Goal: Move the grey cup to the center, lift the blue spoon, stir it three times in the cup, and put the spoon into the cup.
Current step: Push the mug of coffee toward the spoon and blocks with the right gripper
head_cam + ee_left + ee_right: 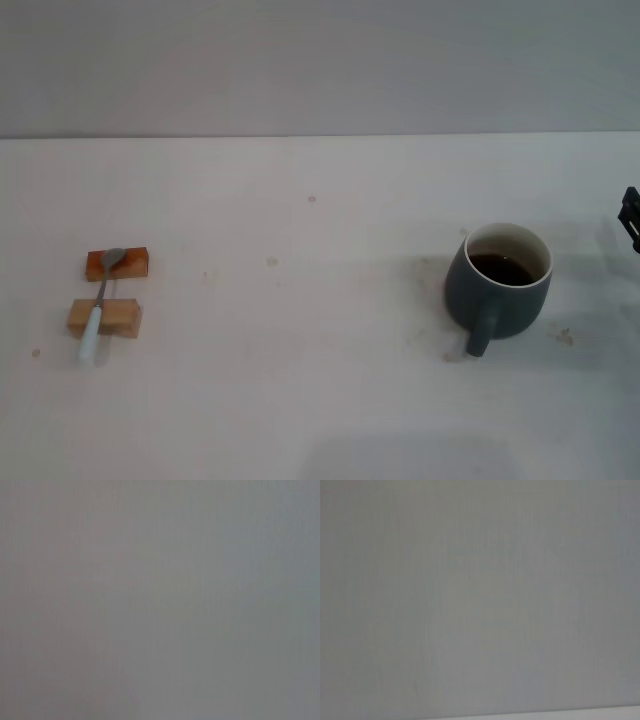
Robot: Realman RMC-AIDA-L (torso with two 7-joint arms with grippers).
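The grey cup [503,283] stands on the right part of the white table, handle toward me, with dark brown liquid inside. The blue spoon [100,310] lies at the left across two wooden blocks, its metal bowl on the far block and its pale handle past the near block. A small dark piece of my right gripper [631,215] shows at the right edge, to the right of the cup and apart from it. My left gripper is out of view. Both wrist views show only a plain grey surface.
A reddish-brown wooden block [117,264] and a lighter wooden block [105,318] hold up the spoon. The white table [300,340] ends at a grey wall at the back.
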